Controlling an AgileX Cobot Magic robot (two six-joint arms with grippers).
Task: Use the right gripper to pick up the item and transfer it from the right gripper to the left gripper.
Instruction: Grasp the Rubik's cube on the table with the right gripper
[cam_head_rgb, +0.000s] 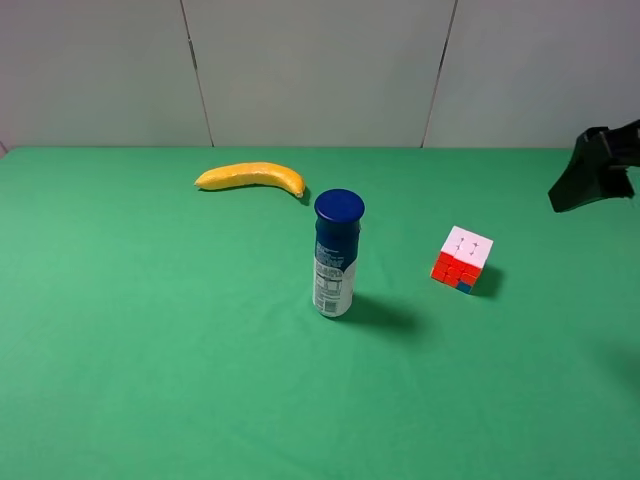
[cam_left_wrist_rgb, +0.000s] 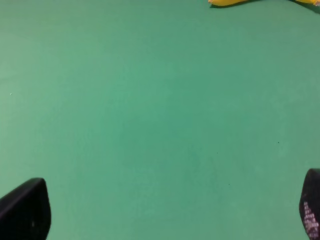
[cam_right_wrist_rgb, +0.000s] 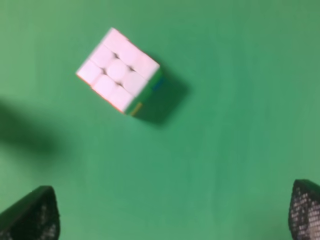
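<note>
The item, a small puzzle cube (cam_head_rgb: 462, 258) with a white top and red-orange side, rests on the green table right of centre. In the right wrist view the cube (cam_right_wrist_rgb: 118, 71) lies ahead of my right gripper (cam_right_wrist_rgb: 172, 212), white face up, well clear of the wide-apart fingertips (cam_right_wrist_rgb: 35, 215). That right gripper (cam_head_rgb: 592, 170) hangs at the table's right edge, beyond and to the right of the cube. My left gripper (cam_left_wrist_rgb: 170, 210) stands open over bare green cloth, nothing between its fingers; it is outside the exterior high view.
A white bottle with a blue cap (cam_head_rgb: 336, 254) stands upright at the centre, left of the cube. A yellow banana (cam_head_rgb: 251, 177) lies behind it; a banana (cam_left_wrist_rgb: 230, 2) end shows in the left wrist view. Green table (cam_head_rgb: 150, 350).
</note>
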